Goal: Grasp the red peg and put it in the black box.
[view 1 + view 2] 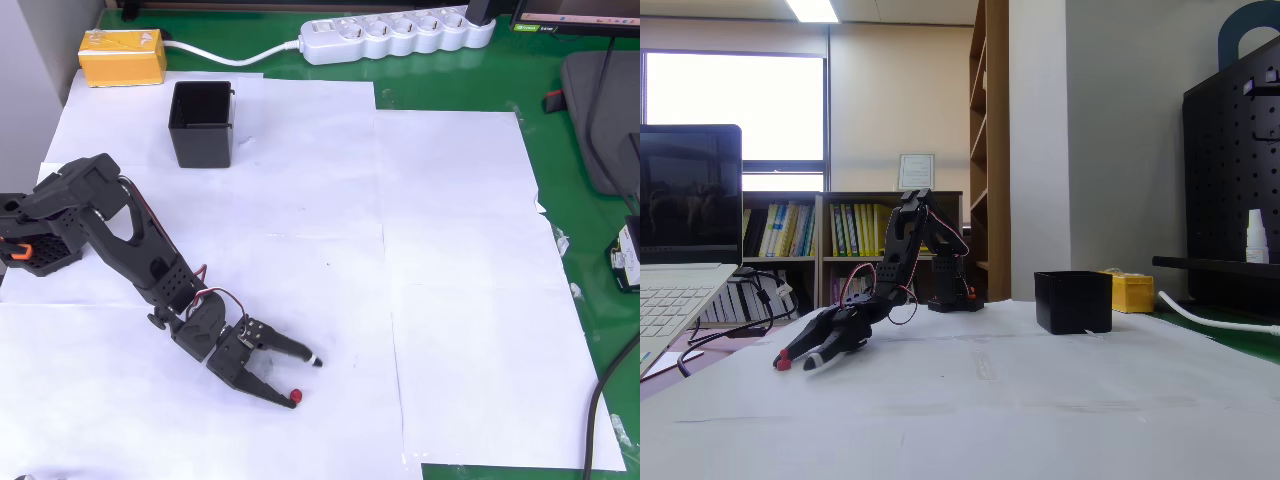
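One red peg [297,398] touches one open gripper's [304,378] fingertip; one black box [201,123].

The bench [470,70] has a smooth green top with flat white paper sheets [460,300] on it. The black box [201,124] looks like dull plastic. The arm [130,235] is rough, matt black plastic. The red peg [296,398] looks shiny.

You will find no legible text, label, brand or number in either view. The framed notice [916,171] on the far wall in the fixed view carries print too small to read, and the book spines [855,229] on the shelf below it show colours only. The yellow block [123,56] in the overhead view bears no readable marking.
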You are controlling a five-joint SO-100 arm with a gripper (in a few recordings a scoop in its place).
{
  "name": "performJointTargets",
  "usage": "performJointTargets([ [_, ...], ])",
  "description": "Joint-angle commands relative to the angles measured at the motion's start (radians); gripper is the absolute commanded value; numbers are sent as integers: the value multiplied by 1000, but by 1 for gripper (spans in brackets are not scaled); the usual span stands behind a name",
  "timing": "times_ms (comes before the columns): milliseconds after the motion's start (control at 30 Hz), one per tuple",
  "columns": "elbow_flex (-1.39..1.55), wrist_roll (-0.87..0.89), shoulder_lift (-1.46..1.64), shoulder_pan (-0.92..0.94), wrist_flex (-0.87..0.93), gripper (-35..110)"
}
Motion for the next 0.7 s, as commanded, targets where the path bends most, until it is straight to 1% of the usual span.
performJointTargets([
  [0,9,-20,-43,-2,6,0],
  [433,8,-26,-44,-5,11,0],
  [600,5,-21,-109,-20,60,0],
  [667,11,-18,-163,-32,106,0],
])
